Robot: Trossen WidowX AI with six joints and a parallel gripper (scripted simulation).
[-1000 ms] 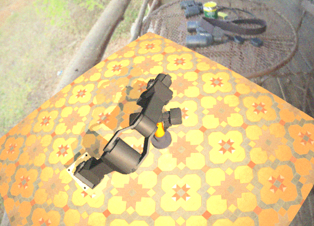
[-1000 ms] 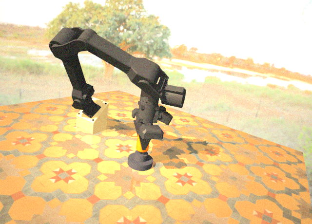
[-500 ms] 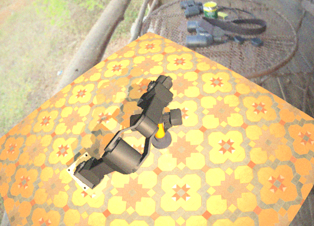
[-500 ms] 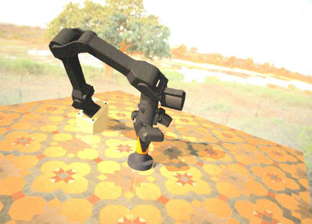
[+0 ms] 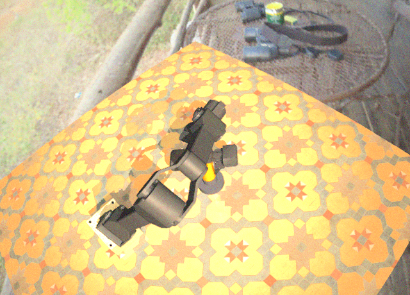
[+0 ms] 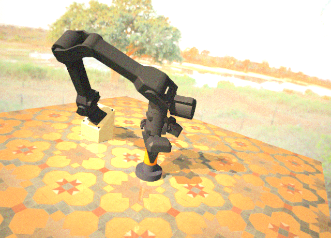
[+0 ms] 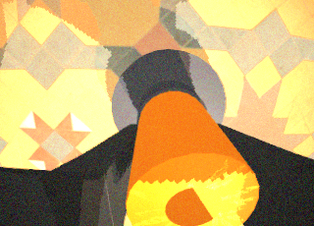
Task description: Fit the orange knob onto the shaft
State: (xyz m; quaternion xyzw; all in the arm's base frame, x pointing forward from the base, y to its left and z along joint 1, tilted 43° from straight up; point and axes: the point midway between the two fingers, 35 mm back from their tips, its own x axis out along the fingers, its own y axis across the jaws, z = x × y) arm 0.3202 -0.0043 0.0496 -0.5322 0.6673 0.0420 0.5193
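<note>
The orange knob (image 5: 208, 175) (image 6: 146, 160) (image 7: 172, 128) stands upright over the middle of the round grey pedestal (image 5: 213, 188) (image 6: 148, 174) (image 7: 212, 90). My gripper (image 5: 211, 170) (image 6: 151, 157) (image 7: 175, 132) is shut on the knob, one dark finger on each side. In the exterior view the knob's lower rim is at or just above the pedestal's top; I cannot tell whether they touch. A D-shaped mark (image 7: 186, 207) shows on the knob's top in the wrist view, its flat edge toward the right. The shaft and the underside of the knob's hole are hidden.
The arm's base sits on a pale block (image 5: 114, 202) (image 6: 97, 132) on the patterned table top (image 5: 236, 215) (image 6: 136, 198). The arm arches from there to the pedestal. Its shadow falls beside the pedestal.
</note>
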